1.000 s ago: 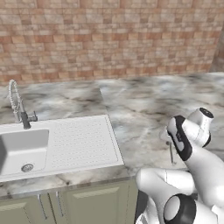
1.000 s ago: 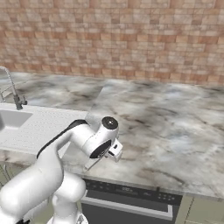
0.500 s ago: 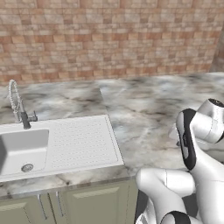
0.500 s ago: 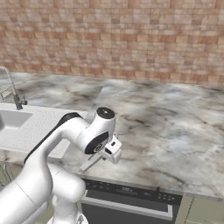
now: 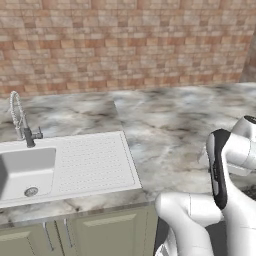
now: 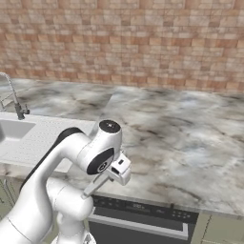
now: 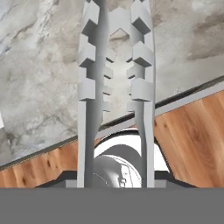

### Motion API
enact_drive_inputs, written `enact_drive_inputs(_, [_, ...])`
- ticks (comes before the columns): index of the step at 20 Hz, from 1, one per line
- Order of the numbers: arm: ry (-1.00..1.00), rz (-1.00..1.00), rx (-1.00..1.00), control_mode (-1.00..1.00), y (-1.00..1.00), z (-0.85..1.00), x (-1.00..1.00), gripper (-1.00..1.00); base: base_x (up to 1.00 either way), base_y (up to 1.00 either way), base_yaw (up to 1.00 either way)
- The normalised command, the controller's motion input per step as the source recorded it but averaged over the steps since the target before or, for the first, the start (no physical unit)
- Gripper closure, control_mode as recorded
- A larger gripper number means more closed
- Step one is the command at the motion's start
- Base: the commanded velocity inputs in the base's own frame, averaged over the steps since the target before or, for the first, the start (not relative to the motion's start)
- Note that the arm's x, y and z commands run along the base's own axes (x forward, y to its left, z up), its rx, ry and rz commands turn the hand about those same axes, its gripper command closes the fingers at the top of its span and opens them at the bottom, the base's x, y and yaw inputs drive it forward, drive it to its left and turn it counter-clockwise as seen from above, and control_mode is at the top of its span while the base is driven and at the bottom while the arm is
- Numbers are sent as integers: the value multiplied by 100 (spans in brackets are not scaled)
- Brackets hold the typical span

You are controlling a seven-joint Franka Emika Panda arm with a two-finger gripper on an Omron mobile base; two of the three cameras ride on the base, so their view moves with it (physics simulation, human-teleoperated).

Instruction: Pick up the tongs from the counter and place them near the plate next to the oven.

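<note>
Hand view: we see the gripper point(image 7: 116, 181) clenched on the tongs point(image 7: 114, 83), raised above the counter point(image 7: 39, 92); no writing is readable.

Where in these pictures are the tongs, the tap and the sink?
tongs point(image 7: 91, 87): hand view, on the left arm's toothed part.
tap point(image 5: 18, 117): left base view, on its coiled neck.
sink point(image 5: 95, 162): left base view, on the ridged drainboard.

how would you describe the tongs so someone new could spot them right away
Start at the marble counter below the brick wall, then follow the white arm to its hand at the front edge. The tongs are the slim pale pair clamped in the jaws, two long arms with notched, toothed inner edges.
</note>
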Motion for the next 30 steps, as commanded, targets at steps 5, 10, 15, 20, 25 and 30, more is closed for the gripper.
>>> enact_drive_inputs(5, [4, 0, -8, -100, 1, 0, -3, 100, 0, 0, 0])
enact_drive_inputs(10, [0, 0, 0, 100, 0, 0, 0, 100, -4, 2, -13])
enact_drive_inputs(15, [0, 0, 0, 100, 0, 0, 0, 100, -1, 0, -37])
enact_drive_inputs(20, [0, 0, 0, 100, 0, 0, 0, 100, 0, -1, -48])
enact_drive_inputs(25, [0, 0, 0, 100, 0, 0, 0, 100, 0, 0, -50])
enact_drive_inputs(30, [0, 0, 0, 100, 0, 0, 0, 100, 0, 0, -49])
